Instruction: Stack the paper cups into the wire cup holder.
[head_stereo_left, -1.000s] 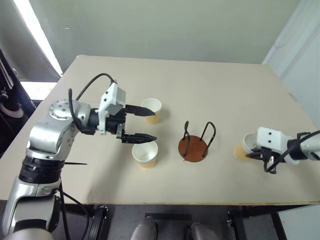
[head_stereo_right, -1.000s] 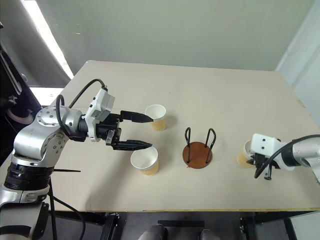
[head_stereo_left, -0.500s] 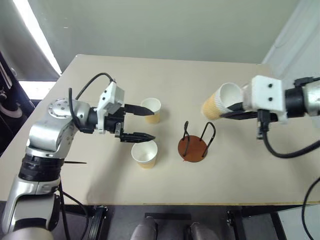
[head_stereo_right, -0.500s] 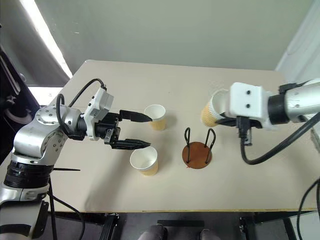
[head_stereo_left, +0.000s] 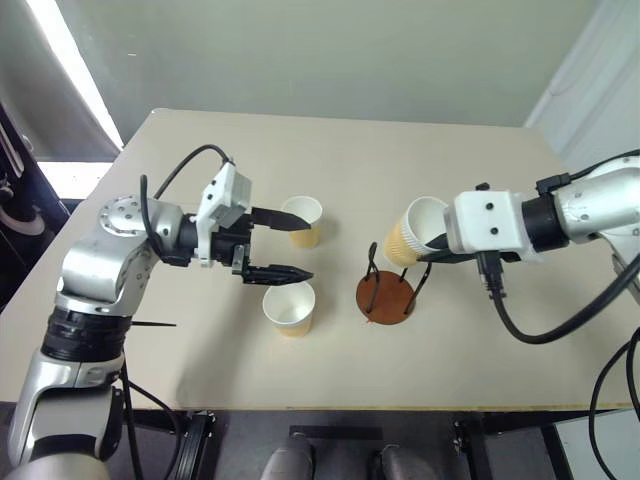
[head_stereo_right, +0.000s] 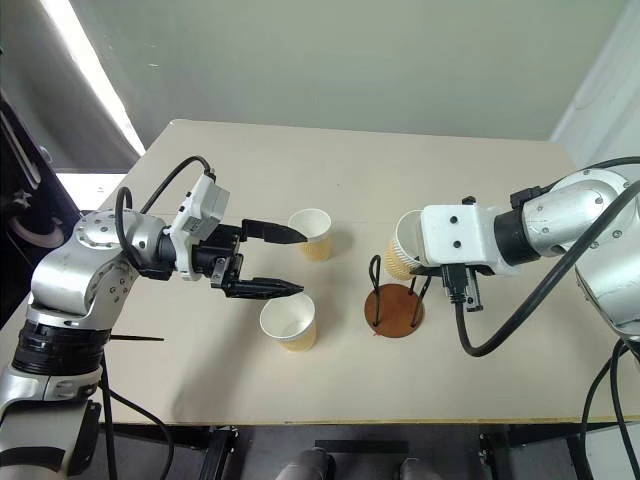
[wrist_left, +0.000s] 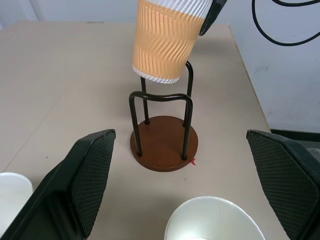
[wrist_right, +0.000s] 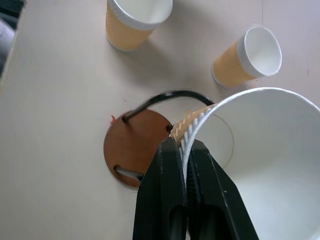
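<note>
My right gripper (wrist_right: 183, 146) is shut on the rim of one paper cup (head_stereo_left: 416, 231). That cup hangs tilted just above the wire cup holder (head_stereo_left: 386, 296), close to the tops of its black wire loops (wrist_left: 162, 97). Two more paper cups stand upright on the table to the holder's left, one farther back (head_stereo_left: 303, 220) and one nearer (head_stereo_left: 290, 307). Between those two cups and a little above them, my left gripper (head_stereo_left: 306, 250) is open with nothing in it, pointing toward the holder.
The tan table (head_stereo_left: 450, 150) has bare room behind and to the right of the holder. Its front edge (head_stereo_left: 400, 407) runs close below the holder and the near cup. A cable (head_stereo_left: 530, 325) loops down from my right wrist.
My right arm lifted a cup from the table's right side and carried it left, to just above the holder. The left arm has not moved.
</note>
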